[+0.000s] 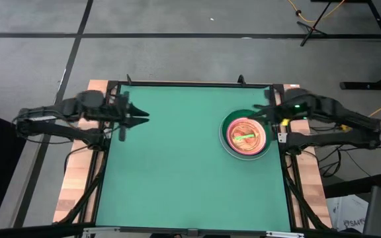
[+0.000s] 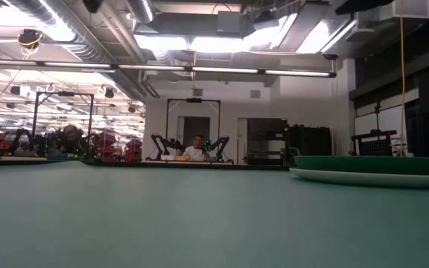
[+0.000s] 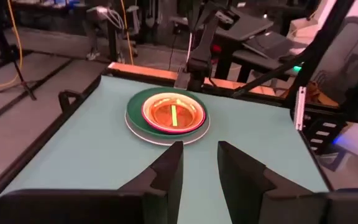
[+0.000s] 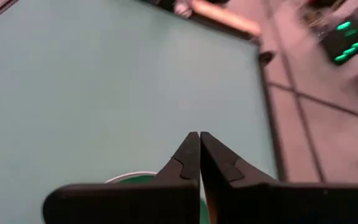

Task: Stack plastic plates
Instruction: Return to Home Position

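- Right claw (image 4: 199, 146): fingers pressed together, pinching nothing.
- It hangs over the far right rim of the plate stack (image 1: 247, 134). The low view shows nothing touching the stack, so the claw looks raised clear of it.
- Left claw (image 3: 200, 149): fingers spread, empty, still moving at the left edge of the worktop (image 1: 170, 172), pointing across at the stack and well apart from it.
- Plate stack: one pile on the right half of the worktop, near the right arm's side. A pale rim shows lowest with a dark green plate on it, then pink and orange rings, and a lime bar shows in the centre.
- No loose plates show anywhere else on the worktop.
- Step, my read: stacking is done and the arm is homing.
- Next move calls for the right arm to lift up and away toward its own edge, keeping the shut fingers off the stack rim so the pile isn't nudged.
- The left arm looks about home, with little to do.
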`<state>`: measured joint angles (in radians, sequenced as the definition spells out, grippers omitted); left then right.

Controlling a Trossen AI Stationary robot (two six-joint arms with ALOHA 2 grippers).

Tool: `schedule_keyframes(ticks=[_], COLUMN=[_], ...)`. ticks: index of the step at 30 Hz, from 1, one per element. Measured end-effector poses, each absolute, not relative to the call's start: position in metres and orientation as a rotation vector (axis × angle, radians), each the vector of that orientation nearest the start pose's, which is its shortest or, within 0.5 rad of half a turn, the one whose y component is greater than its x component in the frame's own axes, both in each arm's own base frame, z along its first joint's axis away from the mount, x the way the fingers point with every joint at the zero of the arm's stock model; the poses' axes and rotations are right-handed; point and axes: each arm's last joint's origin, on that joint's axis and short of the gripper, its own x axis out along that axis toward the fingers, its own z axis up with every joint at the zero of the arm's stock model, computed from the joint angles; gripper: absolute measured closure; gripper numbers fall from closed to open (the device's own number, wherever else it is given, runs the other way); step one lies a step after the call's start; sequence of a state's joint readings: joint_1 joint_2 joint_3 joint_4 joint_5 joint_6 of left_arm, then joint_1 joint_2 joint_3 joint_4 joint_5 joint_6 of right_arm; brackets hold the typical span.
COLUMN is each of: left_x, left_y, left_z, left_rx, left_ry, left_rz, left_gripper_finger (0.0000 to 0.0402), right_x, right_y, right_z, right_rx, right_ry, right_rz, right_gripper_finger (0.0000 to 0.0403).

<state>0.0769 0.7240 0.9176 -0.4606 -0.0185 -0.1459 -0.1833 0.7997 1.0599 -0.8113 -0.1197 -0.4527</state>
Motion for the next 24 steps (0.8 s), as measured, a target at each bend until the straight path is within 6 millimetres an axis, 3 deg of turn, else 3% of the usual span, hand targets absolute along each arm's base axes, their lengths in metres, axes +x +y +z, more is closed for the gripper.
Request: schedule_keyframes(ticks=[7, 13, 19, 24], left_x=[0.089, 0.045, 0.026, 0.031], left_y=[0.009, 0.008, 0.007, 0.007], left_z=[0.368, 0.363, 0.338, 0.303], left_rx=[-0.119, -0.061, -0.063, -0.066], left_ry=[0.169, 0.130, 0.077, 0.034], left_rz=[0.149, 0.250, 0.245, 0.241], left_gripper_finger=[0.0309, 0.0309, 0.0309, 0.0309], right_x=[0.087, 0.042, 0.008, 0.000], right_y=[-0.016, -0.009, -0.002, 0.000], right_z=[0.381, 0.388, 0.387, 0.376], right_rx=[-0.463, -0.485, -0.495, -0.495], right_ry=[0.399, 0.254, 0.149, 0.151], right_rz=[-0.083, -0.153, -0.168, -0.161], right_gripper_finger=[0.0402, 0.0402, 0.0402, 0.0402])
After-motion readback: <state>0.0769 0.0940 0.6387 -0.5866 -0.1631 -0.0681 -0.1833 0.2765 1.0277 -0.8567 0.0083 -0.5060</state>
